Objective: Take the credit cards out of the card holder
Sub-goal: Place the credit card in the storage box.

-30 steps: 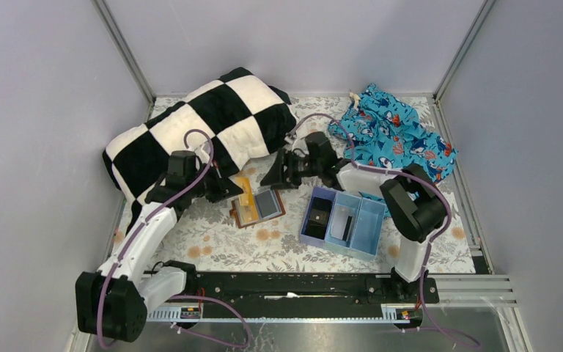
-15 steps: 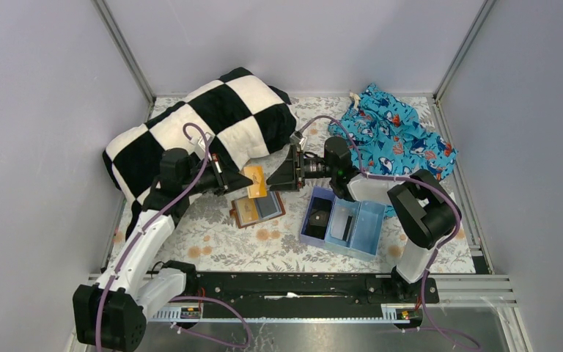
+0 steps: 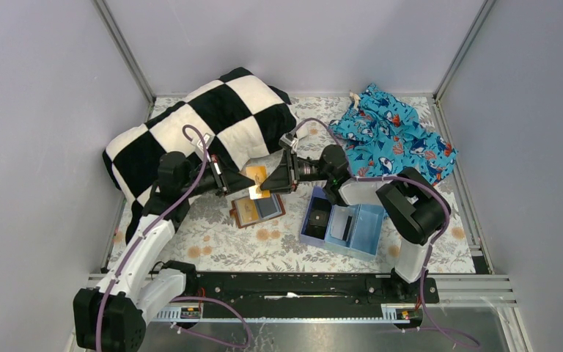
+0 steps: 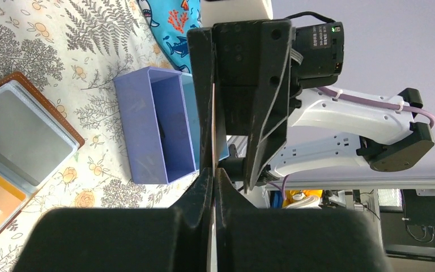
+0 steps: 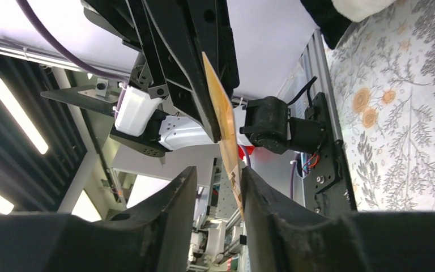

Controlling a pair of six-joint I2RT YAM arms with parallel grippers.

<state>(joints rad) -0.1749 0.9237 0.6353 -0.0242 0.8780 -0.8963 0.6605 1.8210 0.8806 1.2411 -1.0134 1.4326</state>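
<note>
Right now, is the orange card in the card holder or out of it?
Out. The left gripper pinches the orange card in the air, clear of the open card holder.

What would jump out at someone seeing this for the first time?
Two robot hands meet in mid-air at the centre: the left hand pinches an orange card, and the right hand straddles its free edge, not yet closed. Below lies an open brown card holder; a big checkered pillow fills the back left.
</note>
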